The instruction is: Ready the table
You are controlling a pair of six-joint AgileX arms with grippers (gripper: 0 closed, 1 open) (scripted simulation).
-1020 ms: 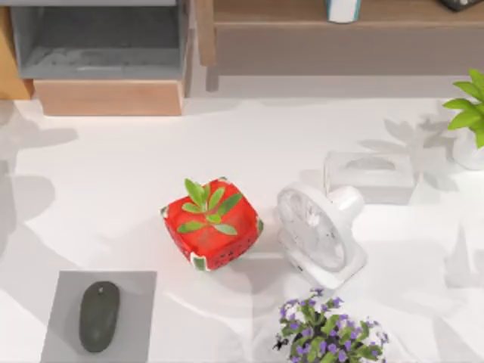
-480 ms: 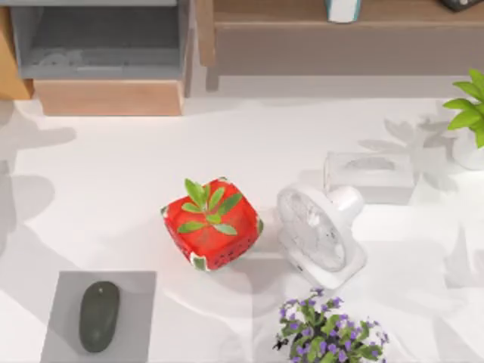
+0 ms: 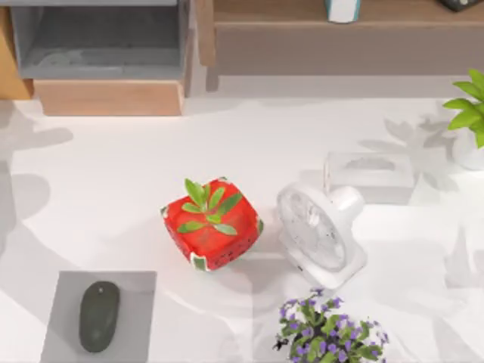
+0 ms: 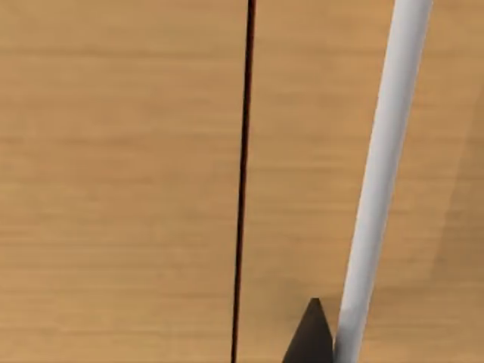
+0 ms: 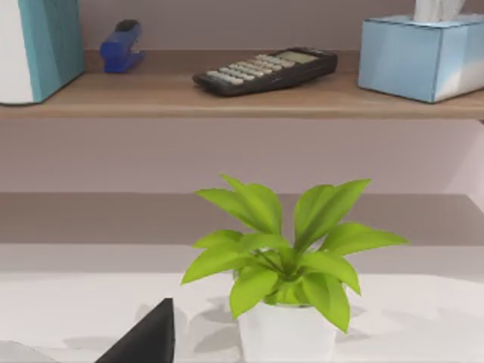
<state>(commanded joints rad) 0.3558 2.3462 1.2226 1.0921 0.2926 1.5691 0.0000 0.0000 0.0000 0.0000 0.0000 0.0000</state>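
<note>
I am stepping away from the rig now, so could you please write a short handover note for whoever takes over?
Tools: neither arm is over the large white tabletop; I cannot tell their finger states.
On the table: red square planter with a green sprout, white round desk fan, clear tissue box, purple flowering plant, dark grey mouse on a grey square pad, leafy green plant in a white pot.
Done: nothing held.
Left: readying the table.

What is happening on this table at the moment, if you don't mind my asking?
Nothing is being handled right now. The white table holds a red planter, a white fan, a clear tissue box, a purple flower pot and a mouse on its grey pad. The right wrist view faces a green potted plant below a shelf.
</note>
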